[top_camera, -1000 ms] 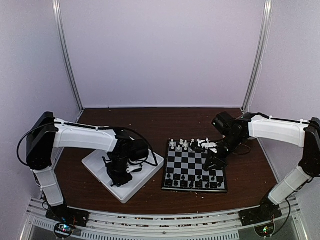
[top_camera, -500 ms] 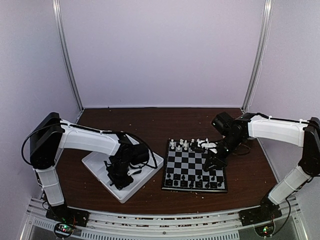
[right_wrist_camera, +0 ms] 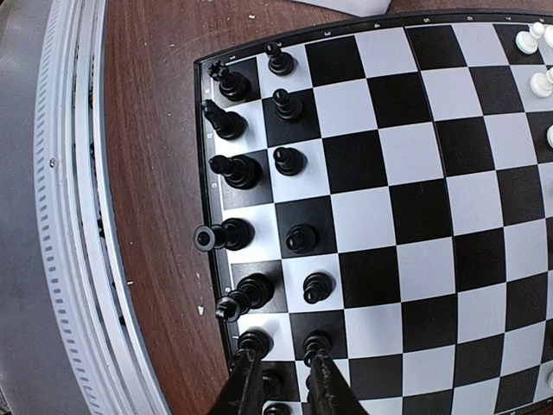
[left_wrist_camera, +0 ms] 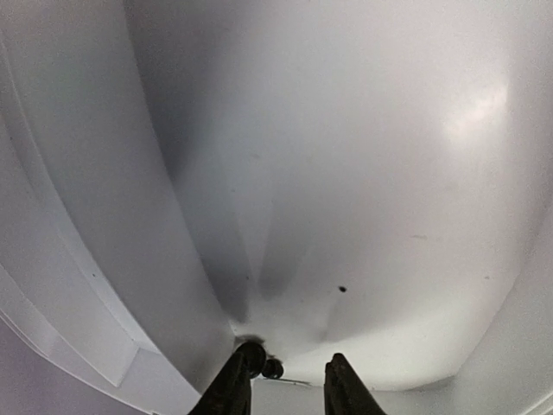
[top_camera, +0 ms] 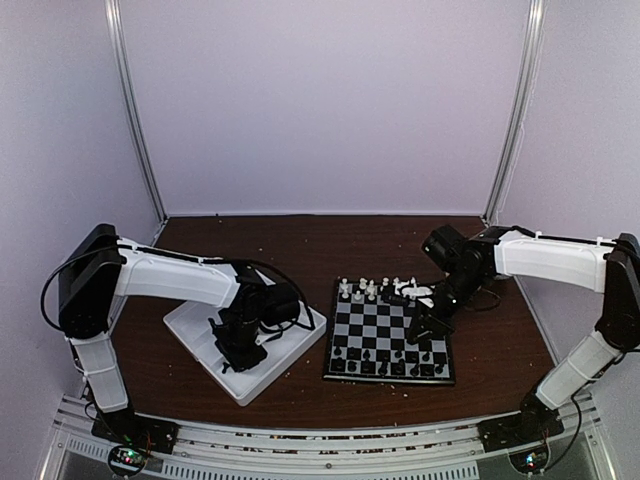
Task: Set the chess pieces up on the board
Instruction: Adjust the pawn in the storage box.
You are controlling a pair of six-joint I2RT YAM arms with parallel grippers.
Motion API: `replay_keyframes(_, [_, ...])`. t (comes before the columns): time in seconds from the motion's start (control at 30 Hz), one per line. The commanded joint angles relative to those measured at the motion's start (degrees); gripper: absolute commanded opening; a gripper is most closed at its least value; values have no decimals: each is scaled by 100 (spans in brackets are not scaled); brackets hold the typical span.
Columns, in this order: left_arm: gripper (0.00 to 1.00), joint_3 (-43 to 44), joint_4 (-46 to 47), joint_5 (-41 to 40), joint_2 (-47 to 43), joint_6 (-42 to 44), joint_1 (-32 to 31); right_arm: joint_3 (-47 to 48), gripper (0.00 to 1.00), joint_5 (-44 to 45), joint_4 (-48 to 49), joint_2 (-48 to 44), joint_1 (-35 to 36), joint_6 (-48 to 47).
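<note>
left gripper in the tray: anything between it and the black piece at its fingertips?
Nothing visible. In the left wrist view the black piece lies on the floor of the tray, inside the parted fingers of the left gripper and close against one of them. The floor around it looks bare.

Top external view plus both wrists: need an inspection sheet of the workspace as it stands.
Surface: brown wooden table, with scattered pale specks.
Job's things: square black-and-silver chessboard; tiny black plastic chess pieces in its two near rows, all upright.
Clutter: tiny white chess pieces on the two far rows; white rectangular tray left of the board.
Grippers: left gripper open inside the tray, small black object by one finger; right gripper low over the black rows, jaws narrow, grip unclear.
Cables: black cable looping off the left arm's shoulder.
Surroundings: pale lilac walls, metal corner posts, slotted metal rail at the near edge.
</note>
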Motion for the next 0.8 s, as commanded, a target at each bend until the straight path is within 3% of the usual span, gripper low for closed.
replay_keyframes(0.0, [30,18,-123,-193,-209,-449,37,-9,21,-92,-43,55,-30,-83])
replay_keyframes(0.57, [32,-454,313,250,-345,-1109,92,-25,21,-107,-64,45,-32,-115])
replay_keyframes(0.77, [36,-216,-102,100,-520,-1286,101,-1,21,-111,-63,108,-31,-121])
